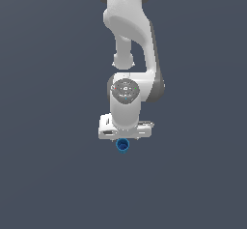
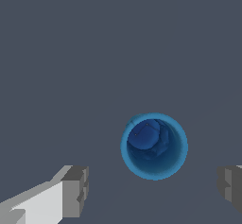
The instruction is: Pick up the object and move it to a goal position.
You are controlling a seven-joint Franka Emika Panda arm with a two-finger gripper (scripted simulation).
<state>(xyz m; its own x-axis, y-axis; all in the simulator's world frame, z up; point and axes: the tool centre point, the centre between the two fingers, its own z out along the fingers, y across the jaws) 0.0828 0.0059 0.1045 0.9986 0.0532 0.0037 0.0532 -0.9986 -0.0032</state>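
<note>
while the white panda arm (image 1: 129,39) hangs straight down over the flat dark grey tabletop (image 1: 43,175), its white hand (image 1: 123,137) sits just above the small bright-blue cup-like cylinder with a darker hollow centre (image 1: 122,146). in the exterior view the cup peeks out right below the hand's body, touching it in the picture, though real contact can't be told. in the wrist view the cup (image 2: 154,146) shows mouth-up, with the hand (image 2: 153,190) spread wide: one grey fingertip (image 2: 75,191) to one side of the cup, the other cut off at the frame edge, both well apart from the rim. nothing pinched. looks like a pre-grasp line-up: fingers wide so they can drop round the cup wall. the cup sits a bit off the line between the fingertips, so judging centring is hard. no goal marker visible in either view. fingertips hidden behind the hand's body in the exterior view; height above the tabletop unclear, no shadows.
</note>
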